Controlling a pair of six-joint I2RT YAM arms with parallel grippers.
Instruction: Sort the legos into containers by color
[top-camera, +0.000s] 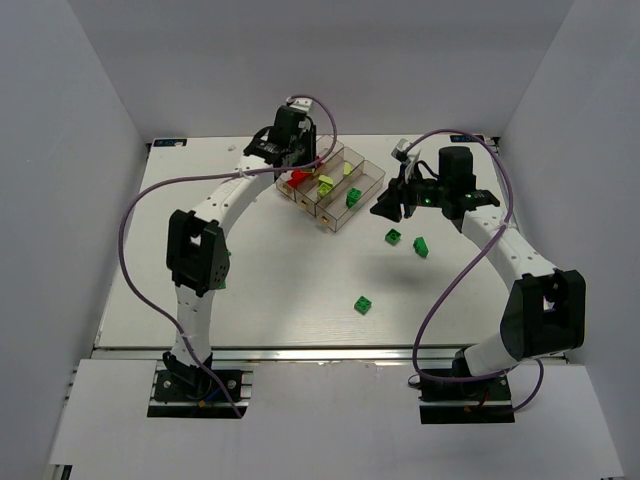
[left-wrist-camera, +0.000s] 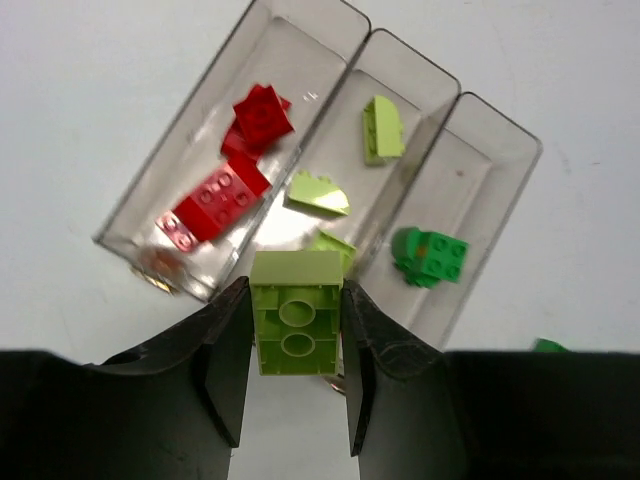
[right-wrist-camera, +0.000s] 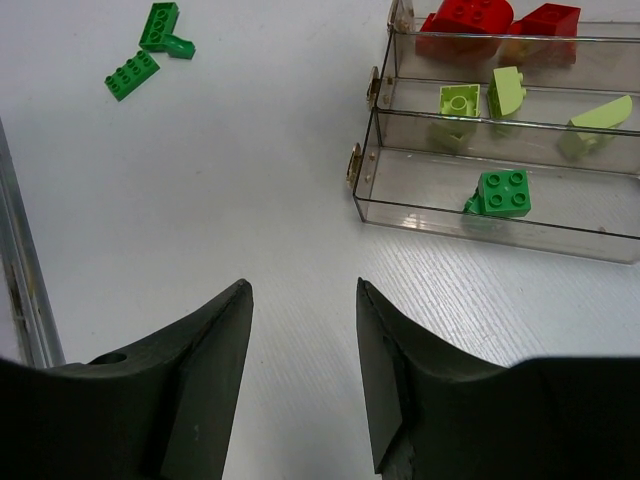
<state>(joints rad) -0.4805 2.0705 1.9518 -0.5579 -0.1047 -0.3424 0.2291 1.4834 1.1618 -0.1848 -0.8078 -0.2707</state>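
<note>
Pinching a pale yellow-green brick (left-wrist-camera: 296, 335) by its two sides, the left gripper (left-wrist-camera: 295, 300) has both fingers tight against it, hollow underside toward the wrist camera. It hangs above the containers (left-wrist-camera: 500, 125), lined up with the near end of the middle compartment in the wrist view; brick is off the table (top-camera: 280, 290) and not in a tray. Containers are three joined clear compartments side by side, lying at an angle on the white surface. One outer compartment holds a few red bricks (left-wrist-camera: 222, 198), bunched and overlapping, exact count unclear. Middle one holds three pale yellow-green pieces (left-wrist-camera: 382, 128), spaced along its length. Other outer one holds a dark green brick (left-wrist-camera: 432, 257), possibly with a second piece tucked under it, can't tell. Right gripper (right-wrist-camera: 300, 300) has fingers spread with nothing between them, above bare table near the long outer side of the containers, not touching them. Several loose dark green bricks (top-camera: 394, 237) are on the table in the top view: two close together just beside the right gripper, a third well apart, nearer the arm bases, and more by the left arm, partly hidden by it.
</note>
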